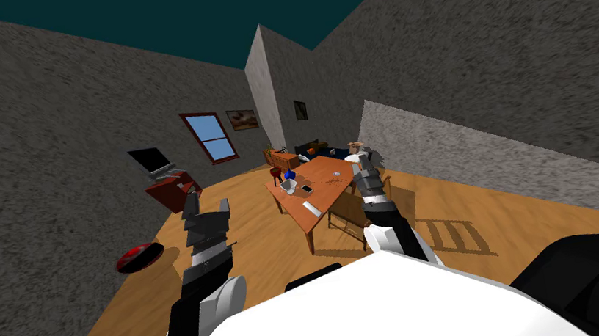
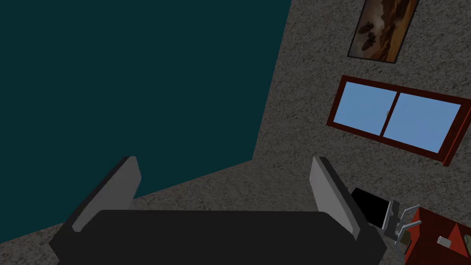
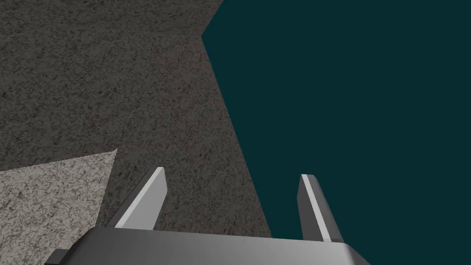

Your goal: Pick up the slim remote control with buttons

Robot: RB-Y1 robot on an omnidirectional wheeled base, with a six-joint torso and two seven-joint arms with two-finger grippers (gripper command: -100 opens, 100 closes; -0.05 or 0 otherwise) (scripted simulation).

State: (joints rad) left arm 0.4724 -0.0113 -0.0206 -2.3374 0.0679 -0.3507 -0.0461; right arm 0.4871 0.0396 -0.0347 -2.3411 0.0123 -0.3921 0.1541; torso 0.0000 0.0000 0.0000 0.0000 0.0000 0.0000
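Rising nearest on the robot's left: left gripper [image 1: 207, 207], held up over the wooden floor [image 1: 246, 214], fingers [image 2: 327, 195] spread wide with nothing between them.

Right gripper [image 1: 368, 161]: raised likewise on the robot's right, seen against the right end of the table. Its fingers [image 3: 148, 202] stand well apart and hold nothing.

Robot vacuum [image 1: 138, 256]: red and black disc on the floor at the foot of the left wall, left of the left arm.

Table [image 1: 324, 195]: orange-brown wood, standing mid-room ahead of both arms.

Chair [image 1: 344, 216]: darker wood, drawn up to the table's right-hand long edge, close to its nearest corner.

Remote [image 1: 311, 208]: slim white bar lying flat on the table by the nearest corner, just inside the chair-side edge. Its buttons are too small to make out. It lies apart from both grippers, untouched.

Phone-like slab [image 1: 307, 189]: dark face with a pale rim, lying flat towards the table's middle, just beyond the remote.

Bowl [image 1: 288, 187]: white, near the table's left edge, beside the slab.

Vase [image 1: 289, 175]: blue, by the table's left corner, just beyond the bowl.

Stool [image 1: 277, 173]: red, on the table near that left corner.

Television [image 1: 150, 160]: dark screen on a red cabinet [image 1: 174, 190] against the left wall.

Window [image 1: 210, 137]: red frame, blue panes, further along the left wall. A painting [image 1: 241, 118] hangs beside it.

Sofa [image 1: 314, 149]: dark, at the far wall beyond the table.
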